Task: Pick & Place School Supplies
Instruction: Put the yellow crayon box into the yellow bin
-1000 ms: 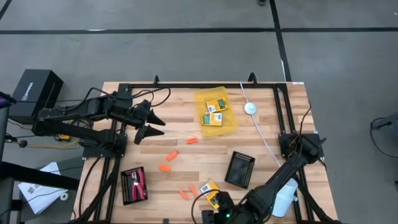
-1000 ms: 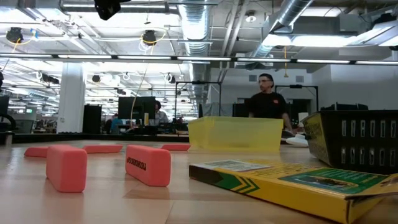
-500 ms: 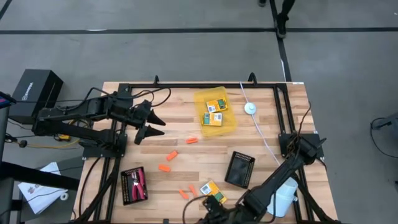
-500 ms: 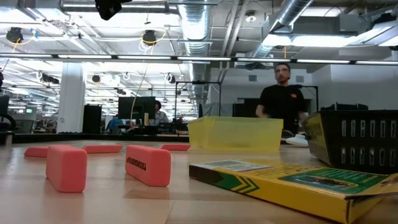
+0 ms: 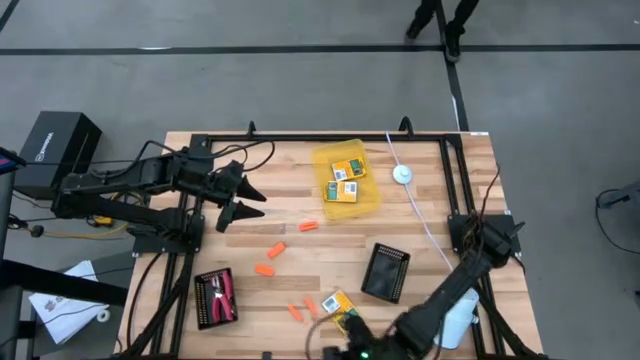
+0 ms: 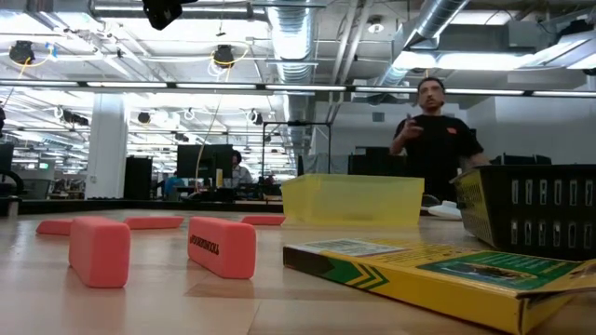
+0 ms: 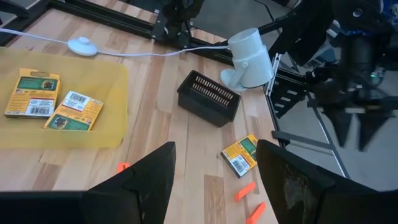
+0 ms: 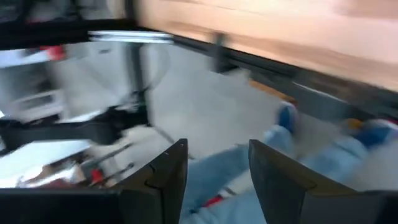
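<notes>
Two yellow-and-green card boxes (image 5: 345, 178) lie in the translucent yellow tray (image 5: 368, 198). A third card box (image 5: 337, 303) lies flat near the table's near edge. Several orange sticks (image 5: 275, 250) are scattered on the wood between the trays. The red-handled tool (image 5: 225, 292) lies in the black tray (image 5: 212, 312) at the near left. My left gripper (image 5: 258, 203) hovers open over the table's left part. My right gripper (image 5: 338, 350) is open at the near edge, just short of the third box; its wrist view (image 8: 217, 146) shows the blurred table edge and floor.
A second black ribbed tray (image 5: 386, 272) stands right of the third box. A white round puck (image 5: 401, 174) with its cable lies at the far right. A black frame (image 5: 300, 137) rims the table. Behind the table a person (image 6: 433, 140) walks.
My right gripper has shifted slightly by the table's near edge, staying open; the third card box lies where it was. A person has walked across the room behind the table. The left arm has kept still.
</notes>
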You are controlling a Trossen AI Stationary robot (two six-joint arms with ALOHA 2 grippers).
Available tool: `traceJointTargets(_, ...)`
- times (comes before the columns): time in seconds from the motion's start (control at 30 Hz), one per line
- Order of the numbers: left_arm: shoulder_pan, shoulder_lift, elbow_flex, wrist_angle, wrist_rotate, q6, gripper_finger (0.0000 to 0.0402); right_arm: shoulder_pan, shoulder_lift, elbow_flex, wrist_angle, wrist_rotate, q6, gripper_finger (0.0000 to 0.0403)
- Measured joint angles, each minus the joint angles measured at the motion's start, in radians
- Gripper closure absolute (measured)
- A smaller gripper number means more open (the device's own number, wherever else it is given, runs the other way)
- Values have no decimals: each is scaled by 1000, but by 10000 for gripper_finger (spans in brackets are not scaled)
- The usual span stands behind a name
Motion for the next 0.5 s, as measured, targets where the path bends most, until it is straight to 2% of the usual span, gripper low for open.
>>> traceJointTargets(0.13,0,0,0,0,0,-1,181,19,1,-1,-39,-3,22,243)
traceJointTargets(0.27,0,0,0,0,0,-2,181,2,1,-1,-10,80,9,243)
traceJointTargets(0.5,0,0,0,0,0,-2,181,-9,0,0,17,152,-10,243)
